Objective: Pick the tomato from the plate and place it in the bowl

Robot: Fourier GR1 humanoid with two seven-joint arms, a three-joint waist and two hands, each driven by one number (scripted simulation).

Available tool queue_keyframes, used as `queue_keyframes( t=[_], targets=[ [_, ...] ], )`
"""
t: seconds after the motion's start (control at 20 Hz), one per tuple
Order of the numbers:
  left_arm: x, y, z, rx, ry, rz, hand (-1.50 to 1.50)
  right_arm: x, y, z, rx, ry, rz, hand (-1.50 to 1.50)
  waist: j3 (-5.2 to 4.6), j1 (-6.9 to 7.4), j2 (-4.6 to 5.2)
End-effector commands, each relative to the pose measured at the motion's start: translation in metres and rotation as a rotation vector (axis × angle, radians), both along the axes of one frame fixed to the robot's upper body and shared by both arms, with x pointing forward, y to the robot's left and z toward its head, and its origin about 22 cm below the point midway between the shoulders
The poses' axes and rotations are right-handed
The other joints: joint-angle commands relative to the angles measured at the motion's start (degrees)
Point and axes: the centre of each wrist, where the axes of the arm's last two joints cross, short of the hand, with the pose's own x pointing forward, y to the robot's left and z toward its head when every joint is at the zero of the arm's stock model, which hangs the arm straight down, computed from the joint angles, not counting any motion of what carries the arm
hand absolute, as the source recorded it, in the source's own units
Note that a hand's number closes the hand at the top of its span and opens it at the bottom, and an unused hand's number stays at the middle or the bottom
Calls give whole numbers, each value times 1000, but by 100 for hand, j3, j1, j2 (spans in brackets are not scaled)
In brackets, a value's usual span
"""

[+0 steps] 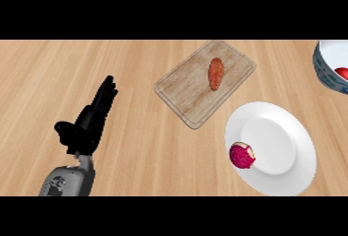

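**A:** Down at the lower left, the left robot hand (88,122) stands over the tabletop (156,156), fingers straight and close together, holding nothing. It's resting. The right one isn't in the picture.

**B:** Moving outward?

**A:** A cutting board (190,94) with a long orange-red vegetable (216,73) on it. Below the board and to the right is the white plate (285,138), and the tomato (242,156) sits on the plate's left side, right by the rim.

**B:** And the bowl?

**A:** It's at the top right (325,69), cut off by the edge and well apart from the plate. There's a red spot (342,73) inside, but I can't tell what it is.

**B:** Which way does the tomato lie?

**A:** It's nearly round, so there's hardly a long axis. If anything it runs up and down in this view. A pale patch faces right, toward the plate's middle.

**B:** What could go wrong?

**A:** Rolling, I'd say. It's a round thing on a sloped rim, so a nudge from the fingers before they close could send it onto the tabletop or skidding inward. The board also lies near the open hand's way across, so a low sweep might clip it. And with the bowl half out of view, the drop could hit its wall.
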Motion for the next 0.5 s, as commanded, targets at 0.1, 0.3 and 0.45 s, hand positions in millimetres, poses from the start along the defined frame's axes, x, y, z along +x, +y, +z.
queue_keyframes(
  t=[0.1,0.3,0.45],
  targets=[
    [1,5,-13,3,-5,-1,0,-18,-25,26,149,-46,13,-150,-6,-51,9],
    [4,-4,-12,8,1,11,0,-37,-40,11,234,-71,46,-150,2,-74,7],
    [2,-7,-1,-8,0,6,0,-57,-54,-1,260,-71,86,-150,5,-109,-21]
  ],
)
